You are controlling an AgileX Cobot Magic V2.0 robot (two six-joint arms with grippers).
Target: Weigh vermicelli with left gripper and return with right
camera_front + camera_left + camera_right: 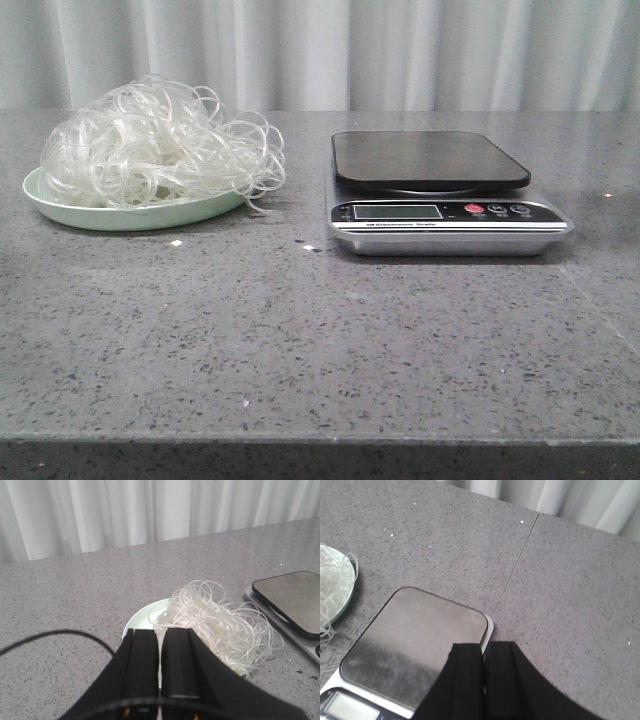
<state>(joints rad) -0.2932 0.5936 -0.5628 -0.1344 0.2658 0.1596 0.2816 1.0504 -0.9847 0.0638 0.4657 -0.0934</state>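
Note:
The vermicelli (160, 145), a fluffy clump of whitish looping strands, lies on the pale green plate (120, 217) at the back left of the table. The kitchen scale (440, 190), with a dark bare platform and a silver base, stands to its right. Neither gripper shows in the front view. In the left wrist view my left gripper (160, 630) is shut and empty, above the plate's edge, with the vermicelli (220, 625) just beyond it. In the right wrist view my right gripper (483, 645) is shut and empty, above a corner of the scale (415, 640).
The grey speckled table (320, 340) carries a few small crumbs (176, 243) between plate and scale. A white curtain (320, 50) hangs behind the table. The plate's edge also shows in the right wrist view (347, 590).

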